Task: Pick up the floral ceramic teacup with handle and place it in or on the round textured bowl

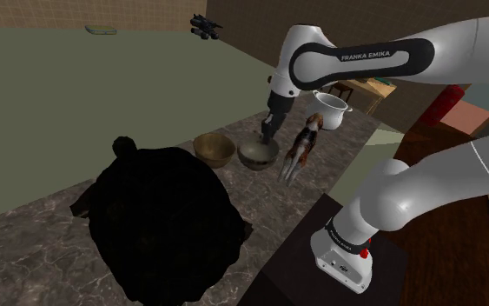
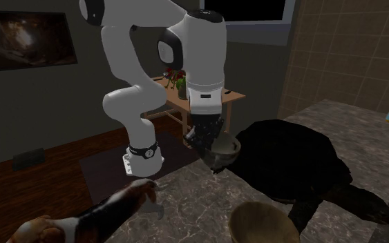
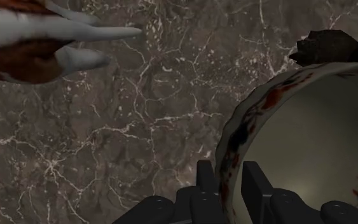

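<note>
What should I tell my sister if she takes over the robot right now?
Gripper: shut on the rim of the teacup, one finger inside and one outside.
Teacup: held up above the marble counter, between the brown bowl and the dog figurine.
Done: cup gripped.
Left: carry it over the bowl, set it inside, let go.

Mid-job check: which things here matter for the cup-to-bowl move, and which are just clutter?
Job:
- gripper, at the teacup's rim
- teacup
- bowl, beside the teacup

Lying about:
- turtle
- dog
- pot
</note>
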Robot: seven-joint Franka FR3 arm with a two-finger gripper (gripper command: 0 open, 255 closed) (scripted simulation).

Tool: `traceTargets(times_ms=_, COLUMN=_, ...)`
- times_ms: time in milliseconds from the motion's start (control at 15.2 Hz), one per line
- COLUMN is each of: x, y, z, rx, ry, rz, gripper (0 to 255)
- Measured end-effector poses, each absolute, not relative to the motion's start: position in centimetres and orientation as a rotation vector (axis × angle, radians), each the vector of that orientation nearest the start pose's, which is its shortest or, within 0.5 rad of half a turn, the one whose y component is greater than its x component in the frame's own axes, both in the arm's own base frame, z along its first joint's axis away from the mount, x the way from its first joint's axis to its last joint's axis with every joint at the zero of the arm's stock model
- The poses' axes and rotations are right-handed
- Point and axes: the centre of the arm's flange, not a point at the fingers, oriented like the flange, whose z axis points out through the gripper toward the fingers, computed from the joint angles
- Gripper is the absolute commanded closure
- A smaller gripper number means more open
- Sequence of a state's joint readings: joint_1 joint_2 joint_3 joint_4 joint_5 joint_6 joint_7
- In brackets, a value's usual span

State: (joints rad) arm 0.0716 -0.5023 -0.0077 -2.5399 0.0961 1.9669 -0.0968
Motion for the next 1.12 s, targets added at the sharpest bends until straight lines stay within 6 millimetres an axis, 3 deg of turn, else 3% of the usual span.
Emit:
traceTargets(times_ms=924, x=56.5, y=1.6, z=45.6, rx=-3.043, ry=-0.184, rz=0.106, gripper=255)
traceTargets(times_ms=1122, x=57.2, y=1.6, z=44.3, rx=-3.043, ry=-0.185, rz=0.107, gripper=255)
